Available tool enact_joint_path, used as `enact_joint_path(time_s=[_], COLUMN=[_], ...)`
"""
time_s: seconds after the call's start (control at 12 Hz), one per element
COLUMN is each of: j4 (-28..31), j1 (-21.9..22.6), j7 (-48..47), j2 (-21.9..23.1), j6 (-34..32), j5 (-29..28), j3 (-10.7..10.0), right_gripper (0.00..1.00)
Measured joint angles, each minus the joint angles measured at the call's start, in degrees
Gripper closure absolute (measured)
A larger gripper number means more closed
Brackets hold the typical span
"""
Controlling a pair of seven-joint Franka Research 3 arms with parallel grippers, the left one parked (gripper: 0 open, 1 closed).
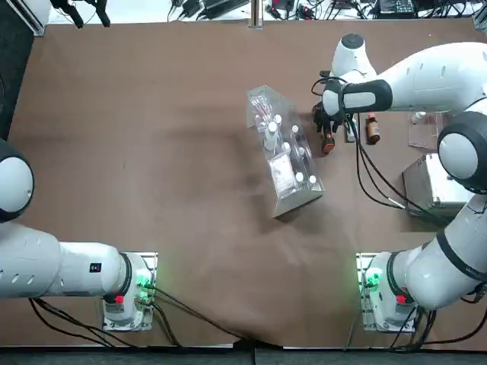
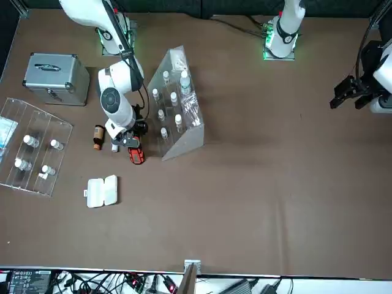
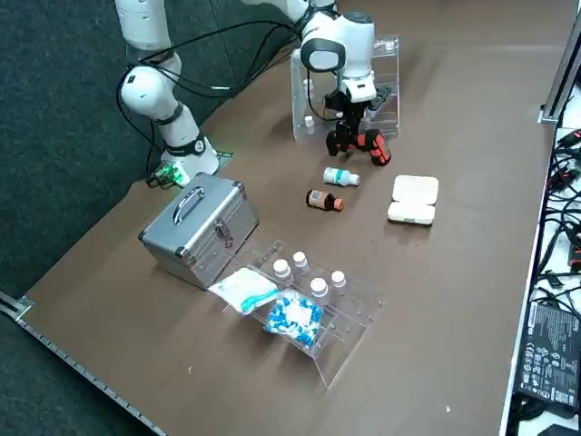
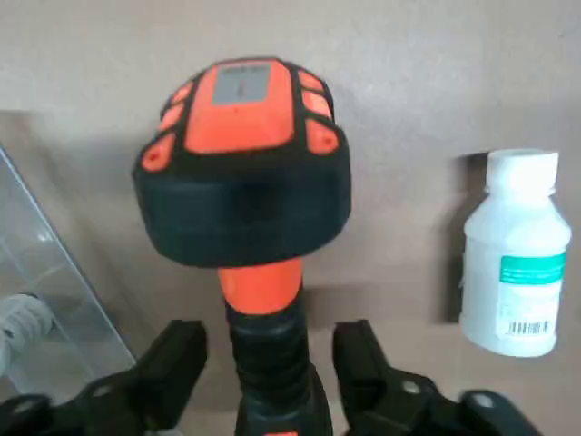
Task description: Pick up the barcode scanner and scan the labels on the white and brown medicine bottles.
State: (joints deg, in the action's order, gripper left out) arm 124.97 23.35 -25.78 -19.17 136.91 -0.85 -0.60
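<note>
The right gripper [image 4: 270,368], fingers apart, straddles the handle of an orange-and-black barcode scanner [image 4: 243,173] near 1 white plastic bottle [image 3: 341,176] and 1 amber-brown bottle [image 3: 322,200].

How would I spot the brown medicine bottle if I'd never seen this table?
Find the silver metal case first. Between it and the open white case lie two small bottles on their sides; the brown one is nearer the silver case. Its amber body and orange-brown cap set it apart from the white bottle with its green-banded label.
</note>
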Motion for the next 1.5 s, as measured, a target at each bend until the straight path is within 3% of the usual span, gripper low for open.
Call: enact_joint_path(time_s=[0.17,0.42,0.58,1.0,1.08,1.5], j4=[-0.98,-3.22,-5.39,-14.55,-18.8,-28.58], j1=[0.0,-0.17,-1.31,-9.46,-12.29,-17.42], j7=[0.0,0.38,3.24,15.76,20.02,27.43], j2=[0.16,1.99,4.36,10.38,11.56,11.97], j6=[0.02,-0.33,-3.96,-22.6,-29.18,-40.42], j5=[0.09,0.44,0.76,0.8,0.8,0.81], j3=[-0.1,-0.62,-1.12,-1.71,-1.78,-2.07], right_gripper=[0.01,0.0,0.0,0.0,0.0,0.0])
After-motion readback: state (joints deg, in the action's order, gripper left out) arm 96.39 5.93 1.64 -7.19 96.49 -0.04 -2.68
